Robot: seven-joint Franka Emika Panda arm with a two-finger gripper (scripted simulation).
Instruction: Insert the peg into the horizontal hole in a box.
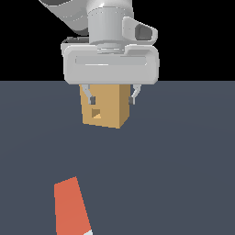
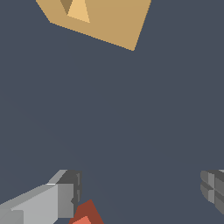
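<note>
The peg (image 1: pixel 70 206) lies on the dark floor at the bottom of the exterior view, towards its left. Its orange-red half shows, with a sliver of white at the frame's lower edge. The tan box (image 1: pixel 104 110) stands further back, and the small dark square hole (image 1: pixel 96 113) is in the face turned to the camera. My gripper (image 1: pixel 113 98) hangs open in front of the box's upper part, holding nothing. The wrist view shows the box (image 2: pixel 103 22) with its hole (image 2: pixel 75 8), both fingers (image 2: pixel 61 199) spread wide, and the peg's orange end (image 2: pixel 85 214) beside one finger.
A flat dark blue-grey floor (image 1: pixel 183 174) runs under everything, against a black background. Nothing else stands on it.
</note>
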